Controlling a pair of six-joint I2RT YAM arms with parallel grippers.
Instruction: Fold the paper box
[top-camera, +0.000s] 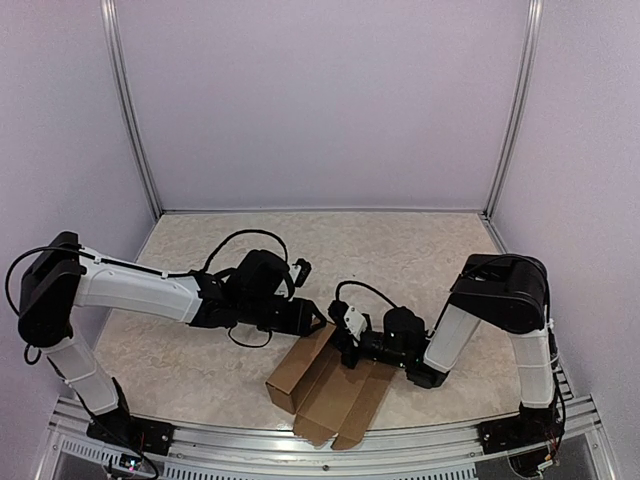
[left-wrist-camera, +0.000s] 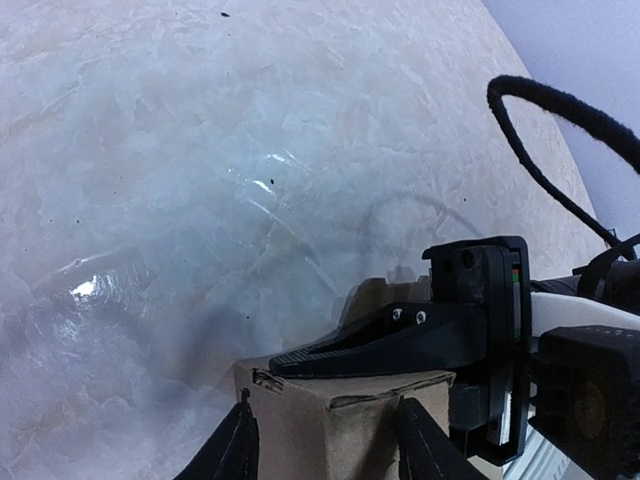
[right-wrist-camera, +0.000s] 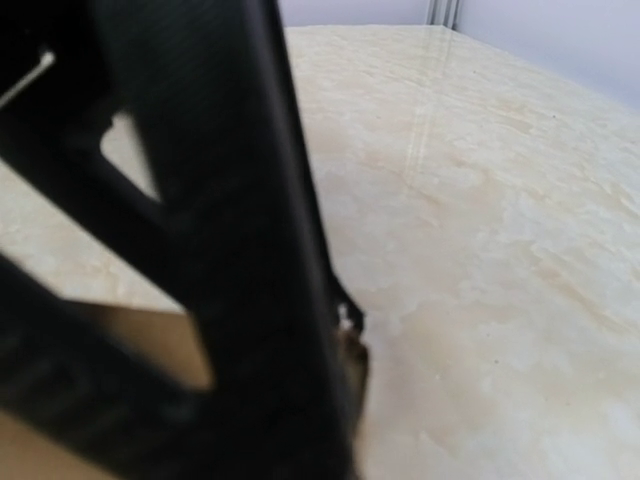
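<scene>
The paper box is a brown cardboard carton lying near the table's front edge, its open flaps pointing toward that edge. My left gripper sits at its far end. In the left wrist view its two fingers flank a corner of the box, and contact is unclear. My right gripper meets the same end from the right. One of its ribbed black fingers lies along the box's top edge. In the right wrist view the dark, blurred fingers are together, with a brown sliver at the tip and cardboard behind.
A marbled beige tabletop stretches behind the box to pale walls with metal corner posts. A black cable loops above the right arm. A metal rail runs along the near edge.
</scene>
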